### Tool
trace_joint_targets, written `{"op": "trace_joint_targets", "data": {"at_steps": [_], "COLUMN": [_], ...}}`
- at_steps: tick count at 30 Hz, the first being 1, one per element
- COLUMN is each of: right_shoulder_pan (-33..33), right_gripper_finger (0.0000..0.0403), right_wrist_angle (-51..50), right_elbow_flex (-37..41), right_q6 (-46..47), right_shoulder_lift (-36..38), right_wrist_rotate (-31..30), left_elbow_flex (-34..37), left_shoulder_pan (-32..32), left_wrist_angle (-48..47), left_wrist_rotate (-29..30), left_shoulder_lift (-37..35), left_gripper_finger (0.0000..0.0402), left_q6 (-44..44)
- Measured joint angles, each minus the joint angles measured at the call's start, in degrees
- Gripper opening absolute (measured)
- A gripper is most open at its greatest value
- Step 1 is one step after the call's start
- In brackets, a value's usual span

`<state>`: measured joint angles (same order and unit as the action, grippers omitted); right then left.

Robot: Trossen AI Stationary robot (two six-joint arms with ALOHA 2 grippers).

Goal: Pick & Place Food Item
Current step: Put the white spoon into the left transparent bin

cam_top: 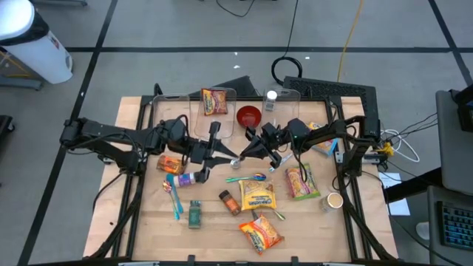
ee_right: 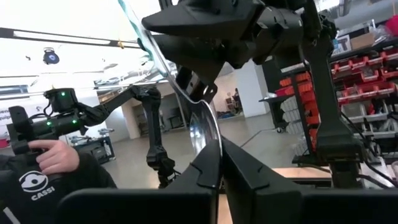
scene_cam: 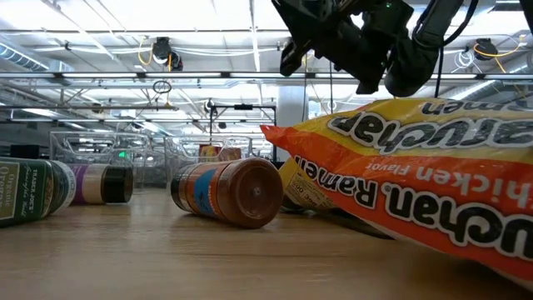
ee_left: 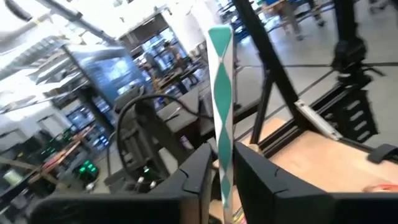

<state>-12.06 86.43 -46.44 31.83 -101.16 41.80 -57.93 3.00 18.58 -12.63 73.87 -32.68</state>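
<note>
Up in the air over the middle of the counter [cam_top: 148, 222], between both arms: a spoon [ee_right: 204, 127]. Right claw [ee_right: 221, 148] clamped together on the metal bowl. Green-and-white handle set within the left claw [ee_left: 221, 160], facing the right one; cannot tell whether gripped or just let loose. Ramen packets [cam_top: 260, 233] and jars [cam_top: 229, 201] lying on the counter below.

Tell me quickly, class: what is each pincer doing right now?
Left pincer: opening around the green-and-white handle of a spoon.
Right pincer: shut on the same spoon's metal bowl end.
</note>
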Motion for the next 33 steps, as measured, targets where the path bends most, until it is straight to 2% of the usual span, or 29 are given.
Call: {"op": "trace_joint_targets", "data": {"at_steps": [10, 19, 21, 25, 29, 31, 33], "right_shoulder_pan": [-3.72, -9.05, -10.44, -12.8, -14.3, -14.79, -15.06], "right_gripper_finger": [0.0001, 0.0, 0.0, 0.0, 0.0, 0.0, 0.0], "right_wrist_angle": [-1.03, -1.31, -1.29, -1.98, -6.27, -10.19, -15.14], "right_elbow_flex": [0.0, 0.0, 0.0, 0.0, -0.04, -0.54, -1.88], "right_q6": [0.04, 0.7, 1.82, 2.6, 1.27, -0.41, -2.38], "right_shoulder_lift": [0.0, 0.0, 0.0, 0.0, 0.02, 0.02, 0.02], "right_wrist_rotate": [0.2, -1.12, -1.11, -1.34, -4.77, -6.09, -6.23], "left_elbow_flex": [0.0, 0.0, 0.0, 0.0, -0.04, -1.65, -4.67], "left_shoulder_pan": [0.11, 0.25, 0.89, 3.36, 5.99, 7.0, 7.88], "left_wrist_angle": [1.52, 2.74, 3.08, 2.52, 2.24, -1.72, -10.33], "left_wrist_rotate": [13.02, 15.02, 19.17, 31.43, 41.09, 44.38, 47.02], "left_shoulder_lift": [0.0, -0.56, -1.18, -3.25, -4.74, -4.77, -4.63], "left_gripper_finger": [0.0147, 0.0204, 0.021, 0.0213, 0.0214, 0.0214, 0.0214], "left_q6": [-0.26, -2.75, -4.49, -11.88, -15.29, -14.64, -12.3]}}
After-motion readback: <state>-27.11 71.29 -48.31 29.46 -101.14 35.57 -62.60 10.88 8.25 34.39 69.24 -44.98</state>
